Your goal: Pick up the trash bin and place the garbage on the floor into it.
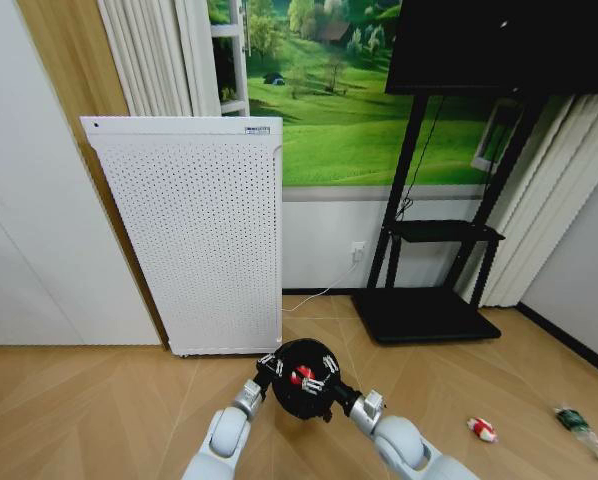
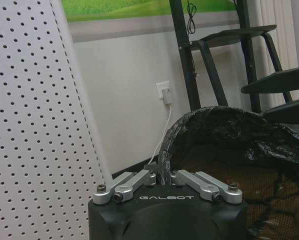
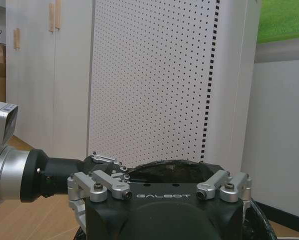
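The trash bin [image 1: 301, 398], black and lined with a black bag, hangs low between my two arms, in front of the white perforated appliance. My left gripper [image 1: 271, 367] is shut on the bin's rim [image 2: 162, 167], and the bag's crumpled edge [image 2: 224, 135] shows beyond it. My right gripper [image 1: 329, 385] stands open at the bin's other side, over its rim [image 3: 169, 167]. A red piece of garbage [image 1: 301, 376] shows at the bin's mouth. A red-and-white piece [image 1: 482, 429] and a small green bottle [image 1: 579, 423] lie on the floor to the right.
The white perforated appliance [image 1: 204, 235] stands against the wall just behind the bin. A black TV stand [image 1: 429, 310] with a flat base is at the back right, a cable runs to a wall socket [image 1: 358, 250], and curtains [image 1: 569, 200] hang at the right.
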Available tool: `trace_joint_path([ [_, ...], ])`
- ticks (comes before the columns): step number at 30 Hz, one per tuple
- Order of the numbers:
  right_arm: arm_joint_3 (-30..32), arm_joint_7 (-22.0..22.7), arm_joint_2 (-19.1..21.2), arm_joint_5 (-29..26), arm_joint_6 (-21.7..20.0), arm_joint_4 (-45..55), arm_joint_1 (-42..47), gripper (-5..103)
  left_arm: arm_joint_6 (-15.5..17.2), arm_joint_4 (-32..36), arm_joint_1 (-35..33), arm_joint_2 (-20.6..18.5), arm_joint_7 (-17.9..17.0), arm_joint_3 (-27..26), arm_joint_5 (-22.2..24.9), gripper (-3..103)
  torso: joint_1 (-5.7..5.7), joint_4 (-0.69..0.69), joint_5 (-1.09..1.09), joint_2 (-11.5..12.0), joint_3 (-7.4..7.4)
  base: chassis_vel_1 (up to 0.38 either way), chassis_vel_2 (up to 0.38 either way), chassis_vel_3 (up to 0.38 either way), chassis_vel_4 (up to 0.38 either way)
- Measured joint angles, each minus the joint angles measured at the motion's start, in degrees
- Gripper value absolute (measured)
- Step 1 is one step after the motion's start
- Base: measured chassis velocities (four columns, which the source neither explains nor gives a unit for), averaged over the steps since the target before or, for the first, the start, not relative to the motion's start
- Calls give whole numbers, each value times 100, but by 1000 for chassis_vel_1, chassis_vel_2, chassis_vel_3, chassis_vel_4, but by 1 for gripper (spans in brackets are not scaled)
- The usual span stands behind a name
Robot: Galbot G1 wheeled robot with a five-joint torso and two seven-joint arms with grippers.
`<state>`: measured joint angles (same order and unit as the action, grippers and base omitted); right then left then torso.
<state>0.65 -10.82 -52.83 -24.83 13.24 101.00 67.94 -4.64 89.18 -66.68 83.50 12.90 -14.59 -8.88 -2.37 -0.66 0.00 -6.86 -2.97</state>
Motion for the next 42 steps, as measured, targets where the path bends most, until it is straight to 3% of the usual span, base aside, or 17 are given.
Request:
trace_joint_path([
  [3, 96, 15, -5, -6, 0, 29, 88, 99, -2, 46, -35, 4, 1, -14, -2, 6, 0, 0, 0, 0, 0, 0, 0, 0, 0],
  [10, 592, 317, -30, -294, -123, 182, 450, 100, 9, 288, -236, -84, -8, -262, 70, 6, 0, 0, -2, 0, 0, 0, 0, 0, 0],
  [14, 935, 1051, -18, -309, -234, 154, 731, 100, 32, 614, -620, -299, -13, -748, 256, 6, 0, -1, -1, 0, 0, 0, 0, 0, 0],
  [18, 1119, 1347, -3, -313, -464, 105, 786, 100, 33, 865, -930, -404, -16, -1148, 357, 6, 0, 4, -1, 0, 0, 0, 0, 0, 0],
  [22, 1688, 2004, -93, -556, -1055, 149, 889, 100, 52, 1257, -1268, -634, -33, -1808, 591, 6, 0, 0, -1, 0, 0, 0, 0, 0, 0],
  [33, 3138, 2078, -124, -794, -1523, 292, 1438, 100, 158, 1907, -1665, -1057, -62, -2805, 1094, 6, 0, -1, 0, 0, 0, 0, 0, 0, 0],
  [38, 3714, 1937, -261, -709, -1640, 368, 1770, 100, 159, 2071, -1793, -963, -83, -2927, 1153, 6, 0, -2, 0, 0, 0, 0, 0, 0, 0],
  [42, 3956, 1812, -312, -653, -1431, 383, 2004, 100, 161, 2202, -1890, -767, -97, -2949, 1151, 6, 1, 0, 0, 0, 0, 0, 0, 0, 0],
])
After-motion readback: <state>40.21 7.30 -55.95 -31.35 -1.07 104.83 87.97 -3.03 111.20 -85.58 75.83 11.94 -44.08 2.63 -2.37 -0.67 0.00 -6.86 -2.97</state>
